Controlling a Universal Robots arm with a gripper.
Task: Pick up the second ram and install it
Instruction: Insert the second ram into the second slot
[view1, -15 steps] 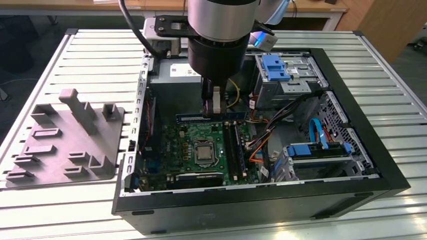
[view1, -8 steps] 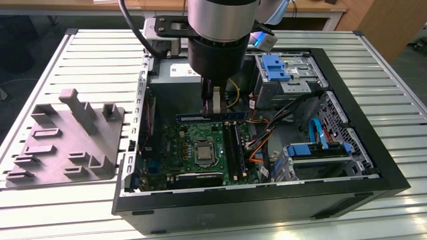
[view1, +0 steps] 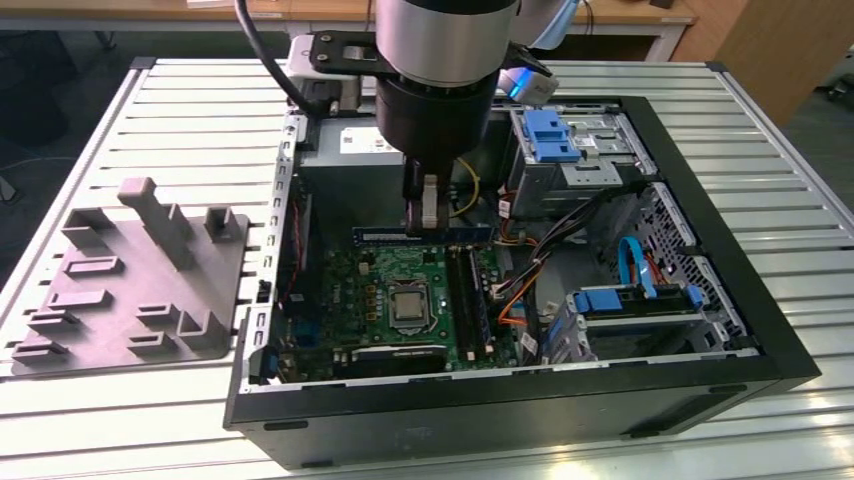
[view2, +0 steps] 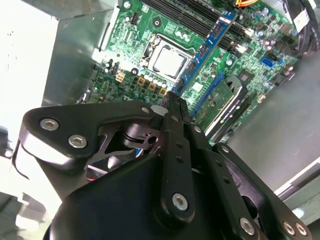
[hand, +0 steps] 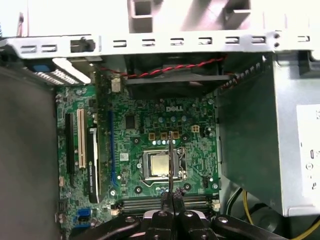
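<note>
My gripper (view1: 424, 222) hangs inside the open computer case (view1: 747, 300), shut on the second ram (view1: 416, 236). This is a long, narrow blue-edged stick held level above the far edge of the green motherboard (view1: 367, 290). In the second wrist view the ram (view2: 210, 47) stretches away from the gripper (view2: 172, 100) over the board. The first wrist view shows the ram (hand: 170, 160) edge-on, over the CPU socket (hand: 160, 165). It lies crosswise to the black memory slots (view1: 463, 290) and clear of them.
A grey plastic block (view1: 134, 270) with upright slotted posts stands on the slatted table, at the exterior view's left of the case. Inside the case are a power supply (view1: 347, 150), blue drive cages (view1: 547, 135) and loose cables (view1: 521, 285) beside the slots.
</note>
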